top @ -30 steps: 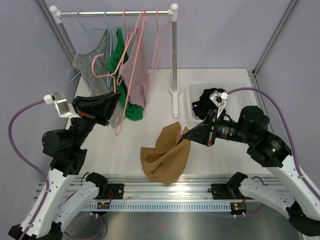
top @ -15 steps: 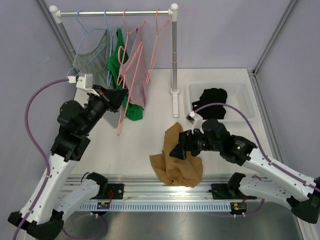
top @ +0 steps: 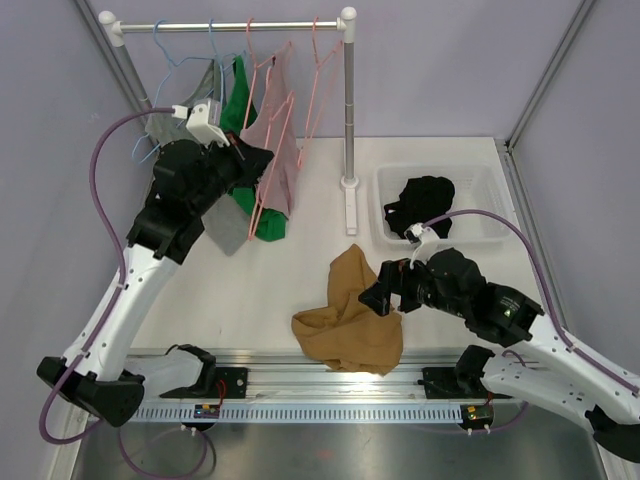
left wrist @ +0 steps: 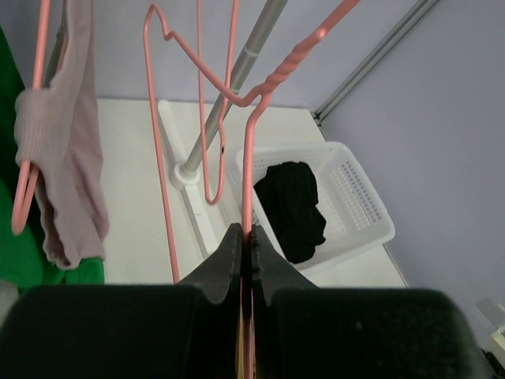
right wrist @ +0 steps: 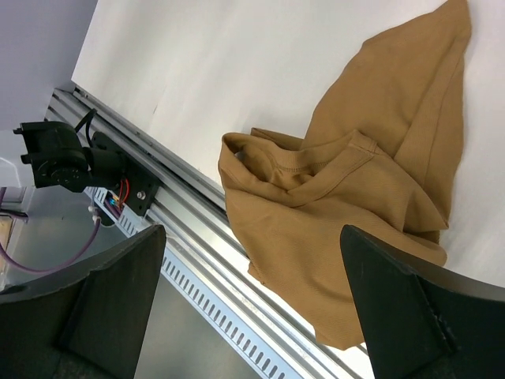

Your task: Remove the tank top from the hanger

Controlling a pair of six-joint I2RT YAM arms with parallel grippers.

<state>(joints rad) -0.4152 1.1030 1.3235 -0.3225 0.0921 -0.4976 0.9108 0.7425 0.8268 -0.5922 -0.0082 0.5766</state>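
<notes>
Brown tank top (top: 348,318) lies crumpled, possibly ribbed; left claw (left wrist: 246,235) pinches pink hanger (left wrist: 249,166); right claw (top: 376,297) spread.

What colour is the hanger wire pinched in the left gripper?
Pink. The hanger shows best in the left wrist view, clamped by the left gripper.

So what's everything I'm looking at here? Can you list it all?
Clothes rail: one, grey bar with white ends, back of the table.
Pink hangers: several, on the rail.
Blue hangers: at least two, at the rail's left.
Grey tank top: one, at the rail's left, partly behind the left arm.
Green garment: one, mid-rail.
Mauve tank top: one, right of the green.
Tan top: one, crumpled at the table's front.
Basket: one, white, right of the rail.
Black garment: one, in the basket.
Table: one, white.
Left gripper: shut on a pink hanger.
Right gripper: open, over the tan top.
</notes>
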